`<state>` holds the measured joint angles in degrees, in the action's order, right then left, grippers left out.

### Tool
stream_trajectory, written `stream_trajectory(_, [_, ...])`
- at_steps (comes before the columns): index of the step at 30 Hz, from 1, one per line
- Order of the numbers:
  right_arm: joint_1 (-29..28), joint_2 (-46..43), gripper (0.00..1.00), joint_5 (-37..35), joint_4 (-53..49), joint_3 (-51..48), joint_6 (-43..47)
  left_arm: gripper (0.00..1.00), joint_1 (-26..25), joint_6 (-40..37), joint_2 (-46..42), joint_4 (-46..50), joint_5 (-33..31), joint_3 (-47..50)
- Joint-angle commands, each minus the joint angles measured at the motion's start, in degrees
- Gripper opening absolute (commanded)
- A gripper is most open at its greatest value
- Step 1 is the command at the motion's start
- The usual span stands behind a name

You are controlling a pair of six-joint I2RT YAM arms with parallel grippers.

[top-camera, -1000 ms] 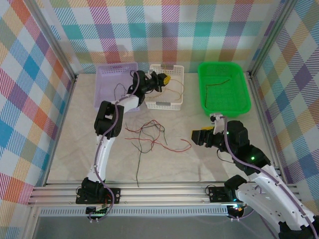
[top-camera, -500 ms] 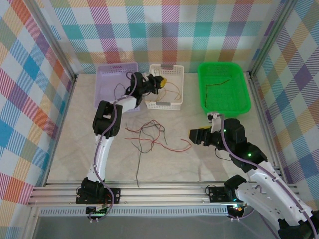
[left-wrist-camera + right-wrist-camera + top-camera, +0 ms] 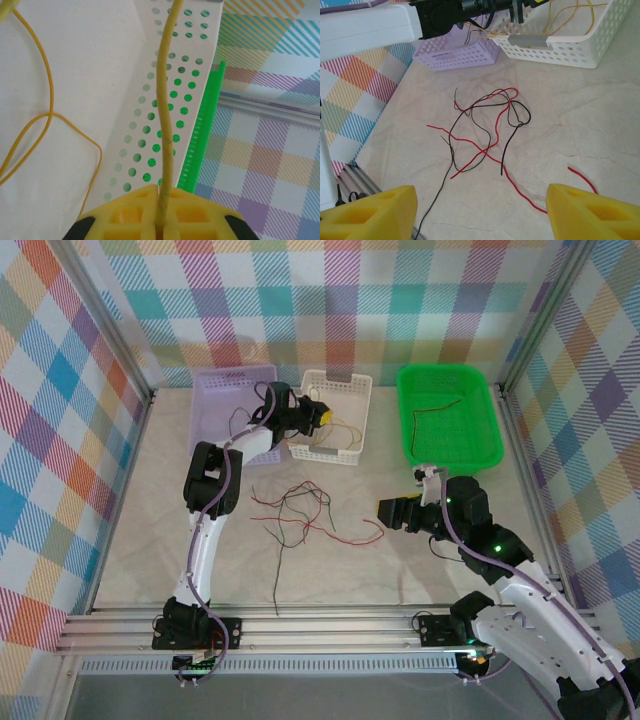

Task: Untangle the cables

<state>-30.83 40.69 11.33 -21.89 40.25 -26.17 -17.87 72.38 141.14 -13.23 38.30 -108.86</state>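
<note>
Since a second ago the left claw (image 3: 322, 414) has pulled slightly back toward the purple basket (image 3: 215, 410), the white basket (image 3: 340, 377) now sits a little askew, and the right claw (image 3: 384, 512) has edged leftward. In the left wrist view, the left claw's two yellow pads (image 3: 125, 212) press almost together on one yellow cable (image 3: 165, 100), which rises out of the seam between them above the white basket's perforated wall. More yellow strands (image 3: 50, 117) loop on that basket's floor; their number cannot be told. The right claw hangs with its two pads wide apart and nothing between them, just right of the tangle (image 3: 300, 510) on the table (image 3: 150, 530). That tangle holds at least two red and two black strands. Three baskets stand along the far side: purple, white, green. The green basket (image 3: 410, 425) holds one thin cable (image 3: 438, 408)
</note>
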Motion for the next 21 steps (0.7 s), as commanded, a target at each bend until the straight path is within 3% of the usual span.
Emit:
stream_trajectory(1, [-0.20, 0.00, 0.68, 1.23, 2.28, -0.11, -0.46, 0.13, -0.48, -4.65, -0.35, 8.75, 0.72, -4.95])
stream_trajectory(12, [-0.20, -0.86, 0.69, 1.83, 1.44, 0.35, -0.46, 0.37, -1.64, -9.16, -2.00, 19.09, -0.87, -13.94])
stream_trajectory(17, [-0.20, -0.99, 0.69, 1.68, -0.20, 1.21, 0.07, 0.52, -1.73, -10.79, -4.27, 23.51, -1.77, -18.39])
stream_trajectory(21, [-0.20, 1.08, 0.71, 1.83, -1.56, 0.45, 0.85, 0.58, -2.34, -19.96, -8.86, 35.80, -5.10, -23.80])
